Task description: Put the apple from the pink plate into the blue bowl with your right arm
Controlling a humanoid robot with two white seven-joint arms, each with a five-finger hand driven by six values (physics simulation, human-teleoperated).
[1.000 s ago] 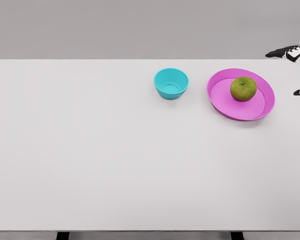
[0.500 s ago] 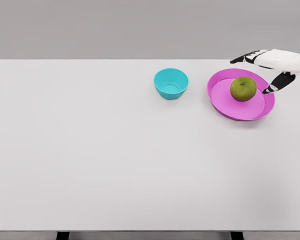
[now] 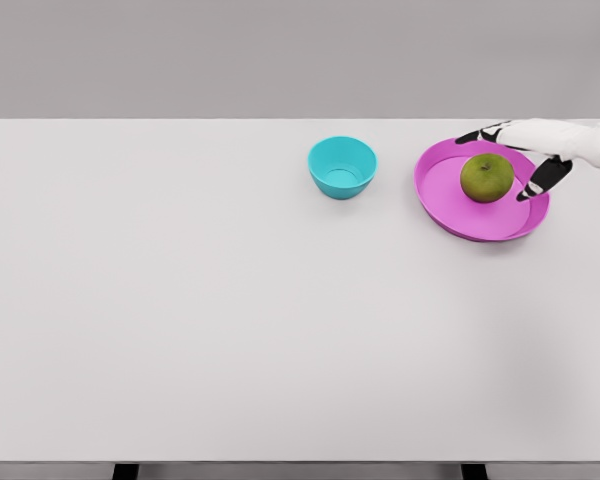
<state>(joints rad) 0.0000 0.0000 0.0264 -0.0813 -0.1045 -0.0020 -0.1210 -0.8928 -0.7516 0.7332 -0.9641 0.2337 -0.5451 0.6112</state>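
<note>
apple on pink plate, right robot hand spread beside it

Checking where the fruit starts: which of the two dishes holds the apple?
The pink plate, right of the blue bowl. The green apple sits on it beside the right hand; the bowl is empty.

A robot's right hand with a smooth white shell over the palm and back, slender jointed fingers banded white and black with dark tips, and a dark ring at the wrist
</note>
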